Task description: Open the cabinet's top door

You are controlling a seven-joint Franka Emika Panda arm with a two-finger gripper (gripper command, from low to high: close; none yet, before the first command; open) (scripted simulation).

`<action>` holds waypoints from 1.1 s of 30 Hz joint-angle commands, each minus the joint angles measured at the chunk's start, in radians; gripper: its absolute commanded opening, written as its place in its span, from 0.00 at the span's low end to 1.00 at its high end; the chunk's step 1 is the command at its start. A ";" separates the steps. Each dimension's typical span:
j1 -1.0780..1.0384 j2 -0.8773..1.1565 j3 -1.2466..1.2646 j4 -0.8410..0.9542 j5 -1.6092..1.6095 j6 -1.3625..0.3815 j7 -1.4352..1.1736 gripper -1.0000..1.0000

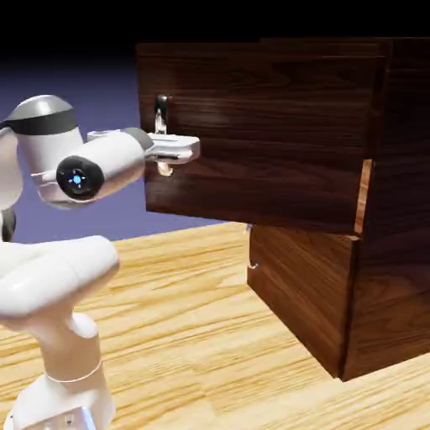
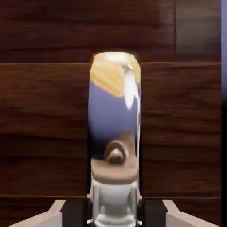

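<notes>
- Top door (image 1: 260, 134): dark wood, upper front of the cabinet (image 1: 403, 193); stands swung out from the body, its free edge toward the exterior view's left. You have it partly open, by its angle against the lower door (image 1: 298, 290).
- Handle (image 2: 114, 115): one, curved, mirror-bright, upright near the door's free edge. Placed well away from what you may take as the hinge side, so a modest pull should turn the door.
- Claw (image 2: 114, 213): closed on the handle, one fingertip at either side. The grip goes across the narrow width of the bar, so the fingers can pinch it, and your pull passes straight into the door.
- Arm (image 1: 59, 269): white, folded at the exterior view's left, in front of the cabinet; its wrist reaches level to the handle, likely to leave you room to draw back.
- Lower door: appears closed, beneath the top one; not needed for your job.
- Step in hand, as judged: drawing the door wider, well along. Your next move should follow an arc about the hinge, the wrist turning with the door.
- Hazard, as judged: a straight tug may twist the fingers off the smooth metal; keep the pinch square.
</notes>
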 commanded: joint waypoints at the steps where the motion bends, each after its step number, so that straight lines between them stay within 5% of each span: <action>1: 0.001 0.036 -0.031 0.011 -0.035 -0.022 -0.025 0.00; 16: 0.159 0.580 -0.386 0.280 -0.483 -0.263 -0.360 0.00; 33: 0.555 1.182 -0.769 0.804 -0.799 -0.628 -0.701 0.00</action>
